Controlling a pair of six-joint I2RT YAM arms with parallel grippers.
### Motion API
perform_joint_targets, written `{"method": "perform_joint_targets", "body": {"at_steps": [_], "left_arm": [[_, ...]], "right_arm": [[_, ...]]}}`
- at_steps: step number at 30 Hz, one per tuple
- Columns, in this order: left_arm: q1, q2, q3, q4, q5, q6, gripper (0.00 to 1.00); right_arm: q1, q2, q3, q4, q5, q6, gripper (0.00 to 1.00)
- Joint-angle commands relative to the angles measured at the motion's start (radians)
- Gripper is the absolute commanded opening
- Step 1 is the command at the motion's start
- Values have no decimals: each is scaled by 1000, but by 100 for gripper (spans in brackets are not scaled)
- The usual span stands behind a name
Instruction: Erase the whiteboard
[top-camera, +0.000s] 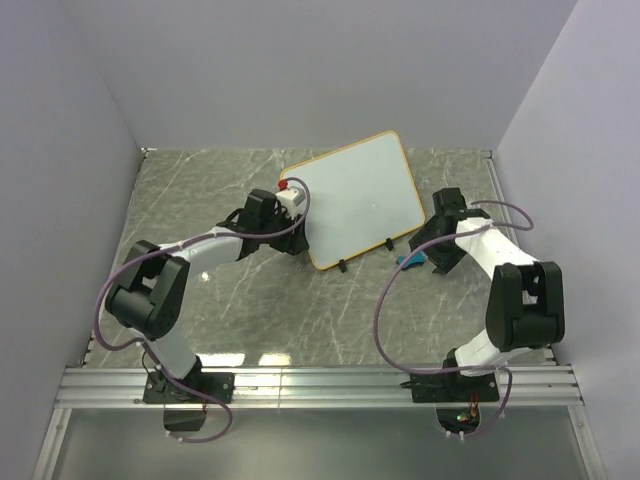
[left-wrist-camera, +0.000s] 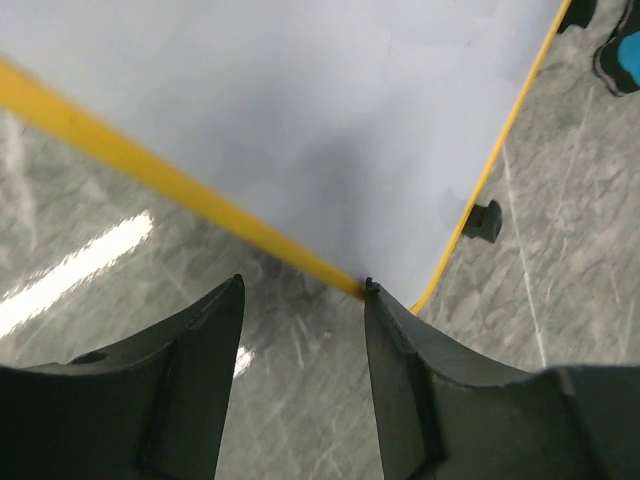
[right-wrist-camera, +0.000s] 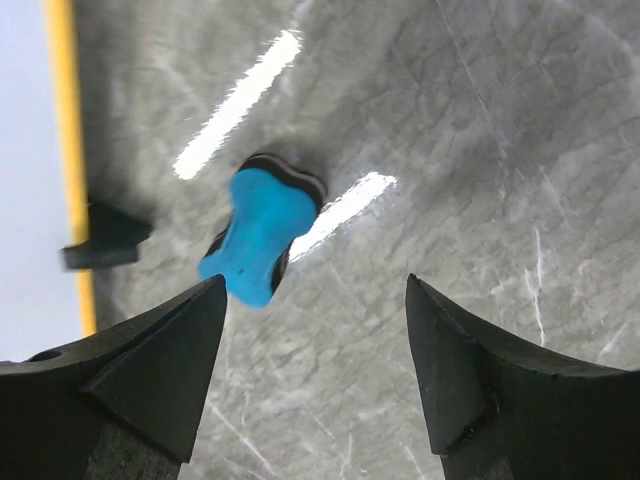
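Your workspace is a grey, marble-veined table (top-camera: 200, 200), glossy enough to throw back strips of light, boxed in by plain pale walls (top-camera: 300, 70). On your left, the left gripper (left-wrist-camera: 302, 285) sits low at the near left corner of the whiteboard (top-camera: 355, 195) with its jaws apart and nothing clamped; the tip of one finger just meets the board's edge. The whiteboard lies at the middle of the table, turned at an angle. It is a smooth, matt white panel with rounded corners, a thin orange-yellow frame (left-wrist-camera: 150, 170) and small black feet (left-wrist-camera: 483, 220) jutting from its near edge. You can make out no writing on it in any view, so the wiping looks finished or nearly so, though a faint mark could escape these pictures. Just right of the board, a small blue eraser (right-wrist-camera: 258, 232) with a waisted shape and a dark layer underneath lies on the table. The right gripper (right-wrist-camera: 315, 285) hangs over it, jaws spread wide and holding nothing, so the eraser appears set down.
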Motion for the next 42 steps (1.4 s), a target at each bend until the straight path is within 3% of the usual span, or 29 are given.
{"method": "perform_joint_targets", "body": {"at_steps": [1, 4, 7, 10, 11, 12, 17, 24, 36, 42], "left_arm": [[7, -66, -18, -35, -68, 33, 56], [7, -75, -15, -41, -73, 25, 57], [7, -95, -14, -48, -76, 19, 64], [7, -136, -17, -61, -85, 7, 80], [7, -147, -18, -65, -93, -1, 97], [7, -159, -18, -68, -97, -4, 100], [7, -259, -21, -105, -123, -33, 99], [7, -373, -3, -193, -157, -86, 99], [7, -652, -35, -323, -272, -283, 99], [6, -741, 60, -441, -373, -286, 99]], "right_arm": [[-7, -72, -3, -15, 19, -37, 79], [-7, -89, -9, -16, 19, -46, 79], [-7, -112, -15, -16, 19, -52, 79], [-7, -144, -19, -7, 2, -70, 78], [-7, -154, -25, 3, -13, -81, 77], [-7, -167, -30, 31, -50, -89, 76], [8, -278, -62, 124, -176, -143, 75], [89, -428, -35, 131, -221, -189, 75], [113, -916, -33, -16, -164, -235, 80], [111, -1137, -98, -58, -202, -233, 81]]}}
